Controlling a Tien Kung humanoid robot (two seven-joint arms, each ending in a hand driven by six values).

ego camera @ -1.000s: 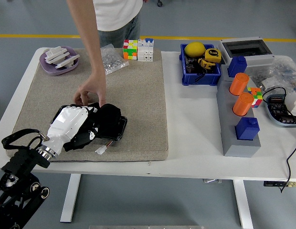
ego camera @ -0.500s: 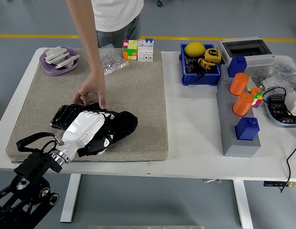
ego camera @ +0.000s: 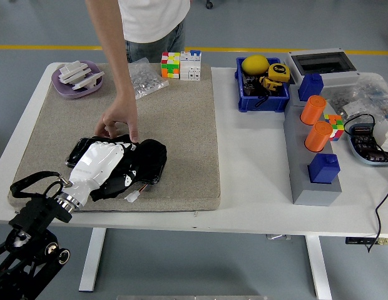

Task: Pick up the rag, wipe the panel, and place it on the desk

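— Head view: where is the rag (ego camera: 149,159) lying?
— Under my left hand (ego camera: 100,164), fingers curling on it, pressing it onto the panel (ego camera: 81,149), whose length is running left-right; a person's hand (ego camera: 119,122) is steadying the far edge.

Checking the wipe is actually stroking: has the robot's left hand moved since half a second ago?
Yes. The left hand, pressing the black rag on the panel, has slid back left, away from the mat's right edge.
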